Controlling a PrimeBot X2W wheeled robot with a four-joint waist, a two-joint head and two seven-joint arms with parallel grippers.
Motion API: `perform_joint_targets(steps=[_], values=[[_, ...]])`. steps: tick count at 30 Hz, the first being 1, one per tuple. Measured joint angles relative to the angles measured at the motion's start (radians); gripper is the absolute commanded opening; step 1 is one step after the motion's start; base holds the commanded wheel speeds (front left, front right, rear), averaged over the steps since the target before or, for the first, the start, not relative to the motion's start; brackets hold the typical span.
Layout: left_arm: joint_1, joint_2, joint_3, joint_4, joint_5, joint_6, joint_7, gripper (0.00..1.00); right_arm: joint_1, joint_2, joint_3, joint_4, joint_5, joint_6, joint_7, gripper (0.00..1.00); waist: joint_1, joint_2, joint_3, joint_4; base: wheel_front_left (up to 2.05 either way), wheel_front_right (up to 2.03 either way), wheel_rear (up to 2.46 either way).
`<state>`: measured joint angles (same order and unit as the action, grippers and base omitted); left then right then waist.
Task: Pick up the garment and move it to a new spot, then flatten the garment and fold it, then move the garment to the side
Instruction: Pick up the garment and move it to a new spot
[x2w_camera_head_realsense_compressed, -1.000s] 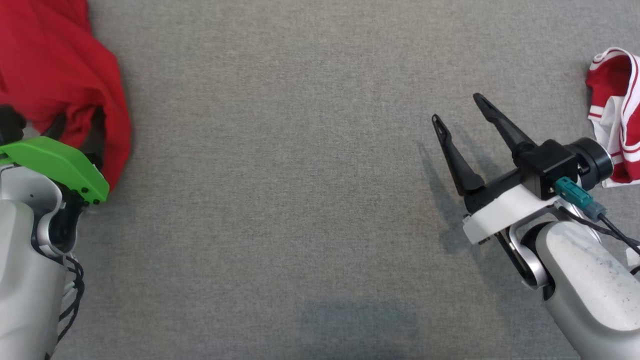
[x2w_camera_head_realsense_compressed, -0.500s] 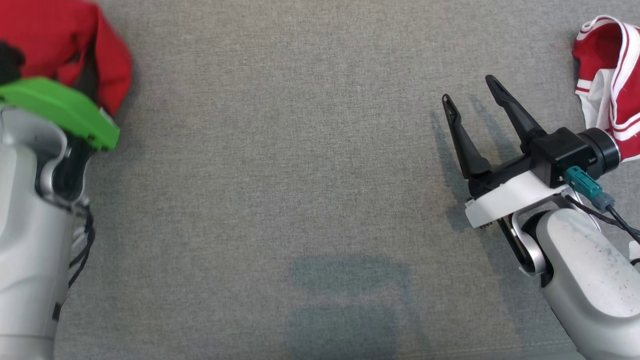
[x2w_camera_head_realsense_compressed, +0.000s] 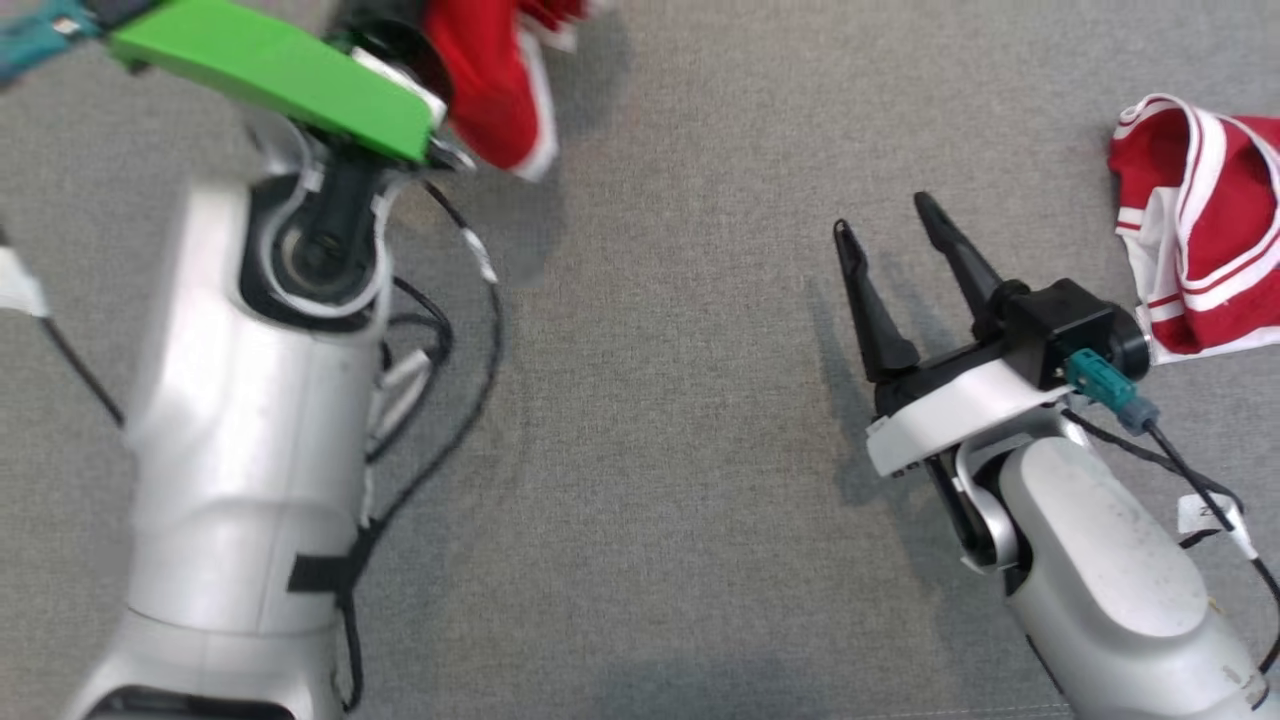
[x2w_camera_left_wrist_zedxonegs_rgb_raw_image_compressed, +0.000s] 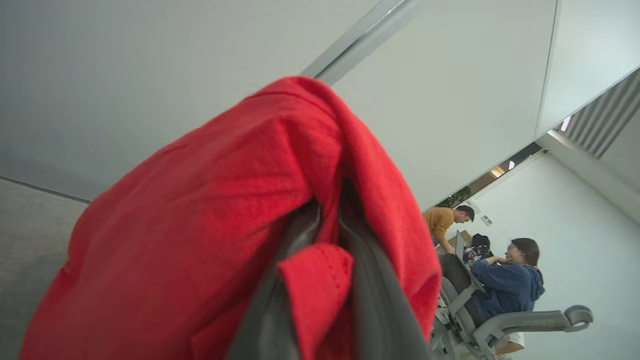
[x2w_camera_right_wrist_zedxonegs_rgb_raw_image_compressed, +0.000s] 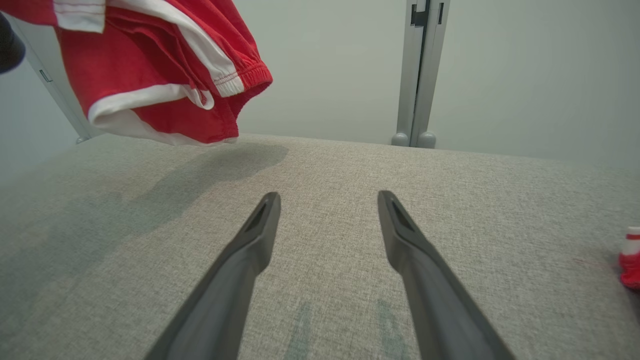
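The garment (x2w_camera_left_wrist_zedxonegs_rgb_raw_image_compressed: 210, 225), plain red with white trim, hangs bunched from my left gripper (x2w_camera_left_wrist_zedxonegs_rgb_raw_image_compressed: 330, 210), whose dark fingers (x2w_camera_left_wrist_zedxonegs_rgb_raw_image_compressed: 375, 310) are shut on a fold of it. In the head view the garment (x2w_camera_head_realsense_compressed: 490, 90) dangles at the top, beyond the green wrist cover (x2w_camera_head_realsense_compressed: 270, 75) of my raised left arm (x2w_camera_head_realsense_compressed: 250, 430). The right wrist view shows the garment (x2w_camera_head_realsense_compressed: 300, 130) in the air at the upper left, its shadow on the grey surface. My right gripper (x2w_camera_head_realsense_compressed: 885, 215) hovers low over the surface at the right, open and empty (x2w_camera_right_wrist_zedxonegs_rgb_raw_image_compressed: 328, 197).
A second red garment with white stripes (x2w_camera_head_realsense_compressed: 1200, 220) lies crumpled at the right edge of the grey fabric surface (x2w_camera_head_realsense_compressed: 650, 450), also at the right wrist view's right edge (x2w_camera_right_wrist_zedxonegs_rgb_raw_image_compressed: 631, 260). A wall and metal post (x2w_camera_right_wrist_zedxonegs_rgb_raw_image_compressed: 417, 75) bound the far side. People sit beyond (x2w_camera_left_wrist_zedxonegs_rgb_raw_image_compressed: 500, 280).
My left arm has risen and swung from the far left toward the top middle, carrying the red garment up off the surface. The right gripper has stayed open, nearly in place.
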<state>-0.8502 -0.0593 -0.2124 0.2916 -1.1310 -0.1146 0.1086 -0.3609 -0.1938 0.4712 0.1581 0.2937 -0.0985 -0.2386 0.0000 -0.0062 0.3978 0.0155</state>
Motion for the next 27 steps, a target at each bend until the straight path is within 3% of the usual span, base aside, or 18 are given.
perform_joint_targets(steps=[2,5,8,11,14,17,18,19,21,24,27], values=[[0.055,-0.003,-0.016,-0.024,-0.079,0.0,0.022,0.0,0.003,0.023,0.005,0.015,0.011,0.0,-0.002,1.0,0.0,0.0,-0.022,-0.002,0.0,0.0,0.0],[0.156,0.044,-0.039,-0.048,-0.184,0.018,0.053,0.0,0.011,0.045,0.015,0.032,0.016,0.001,-0.008,1.0,0.0,0.0,-0.054,-0.011,0.0,0.0,0.0],[0.243,0.082,-0.099,-0.073,-0.324,0.064,0.057,0.0,0.036,0.044,0.019,0.052,0.016,0.001,-0.009,1.0,0.0,0.0,-0.08,-0.027,0.0,0.0,0.0],[0.316,0.084,-0.172,-0.094,-0.467,0.121,0.033,0.0,0.046,0.04,0.023,0.065,0.015,0.006,-0.009,1.0,0.0,0.0,-0.097,-0.051,0.0,0.0,0.0],[0.368,0.082,-0.194,-0.087,-0.454,0.171,-0.022,0.0,0.047,0.032,0.024,0.069,0.014,0.01,-0.009,1.0,0.0,0.0,-0.11,-0.074,0.0,0.0,0.0],[0.389,0.087,-0.192,-0.069,-0.424,0.193,-0.055,0.0,0.047,0.03,0.028,0.07,0.011,0.013,-0.009,1.0,0.0,0.0,-0.117,-0.088,0.0,0.0,0.0],[0.42,0.089,-0.184,-0.052,-0.432,0.212,-0.086,0.26,0.047,0.026,0.052,0.078,0.004,0.029,-0.009,1.0,0.0,0.0001,-0.125,-0.1,0.0,0.0,0.0],[0.429,0.089,-0.187,-0.044,-0.435,0.212,-0.096,0.44,0.048,0.026,0.059,0.08,0.003,0.038,-0.009,1.0,0.0,0.0,-0.128,-0.101,0.0,0.0,0.0],[0.446,0.09,-0.196,-0.037,-0.452,0.212,-0.113,1.0,0.048,0.026,0.078,0.086,0.003,0.057,-0.009,1.0,0.0,0.0,-0.129,-0.097,0.0,0.0,0.0],[0.462,0.09,-0.191,-0.016,-0.45,0.213,-0.157,1.0,0.048,0.03,0.121,0.105,0.003,0.095,-0.007,1.0,0.0,0.0,-0.13,-0.082,0.0,0.0,0.0],[0.466,0.091,-0.18,0.0,-0.381,0.213,-0.208,1.0,0.047,0.036,0.159,0.131,0.003,0.133,0.004,1.0,0.0,0.0,-0.131,-0.063,0.0,0.0,0.0]])
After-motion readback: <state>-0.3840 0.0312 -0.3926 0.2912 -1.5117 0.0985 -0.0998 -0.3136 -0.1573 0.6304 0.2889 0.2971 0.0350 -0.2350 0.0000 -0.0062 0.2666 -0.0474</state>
